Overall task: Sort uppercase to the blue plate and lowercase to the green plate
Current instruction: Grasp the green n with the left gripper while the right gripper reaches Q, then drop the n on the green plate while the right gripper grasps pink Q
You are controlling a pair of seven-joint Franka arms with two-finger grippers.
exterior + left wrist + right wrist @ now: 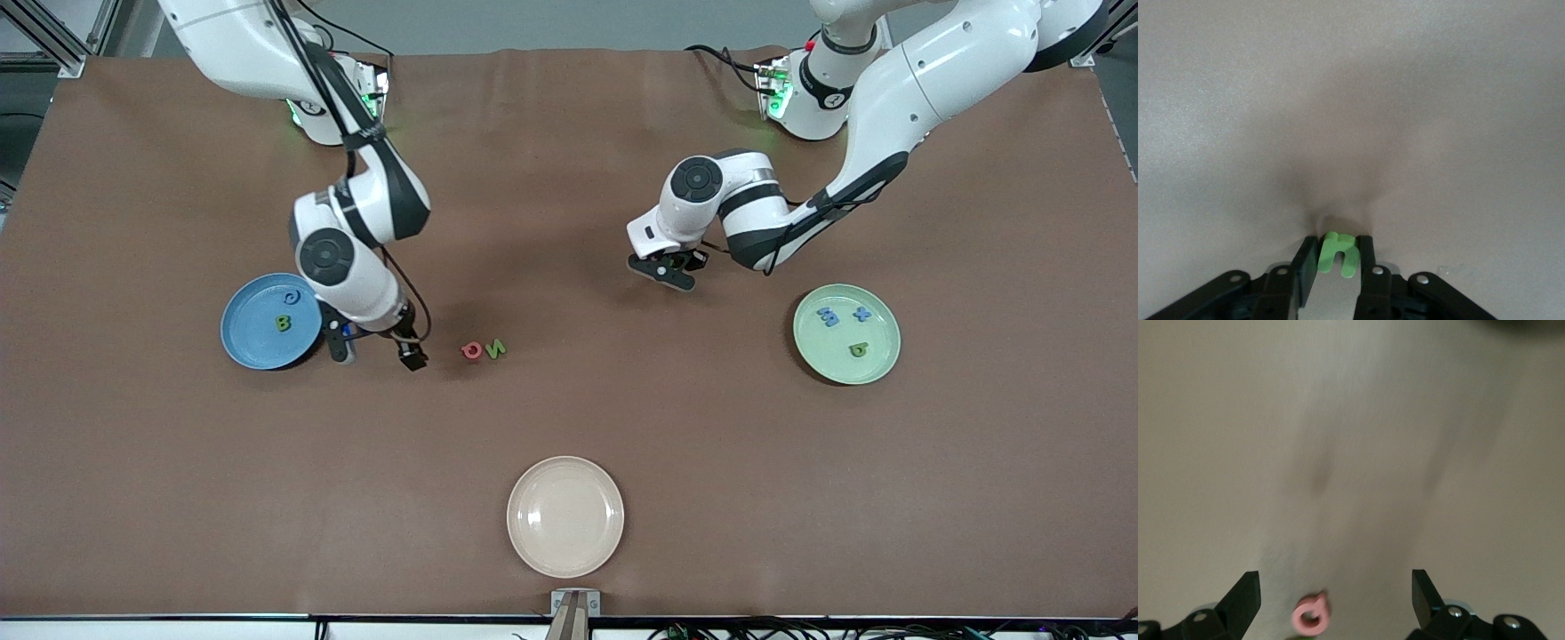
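and here's the left gripper [1337, 257], over the bare brown table [569, 222] toward the left arm's end, its black fingers [1306, 267] pinched narrow on a small flat green lowercase letter [1337, 252], u- or n-shaped, clamped right between the pads. in the front view the arm's own wrist hides that piece.

over to the right gripper [373, 348], low above the table just beside the round medium-blue plate [244, 342], fingers spread wide with nothing between them. through the right wrist camera the little pinkish-red ring-shaped capital q [1312, 615] lies on the table between those open fingers [1241, 603], not touched by either.

in the front view that red q [472, 350] lies touching, or all but touching, the flat green capital n [495, 348], the pair near the middle of the table, with the q toward the right arm's end.

the blue plate already carries a green capital b [283, 323] and a blue curled capital g [291, 298], the g farther from the front camera.

the round pale mint-green plate [880, 364], toward the left arm's end, holds a blue lowercase m [829, 316], a blue lowercase x [861, 313] and a green rounded lowercase letter [857, 349].

nearest the front camera rests a round cream plate [564, 516].
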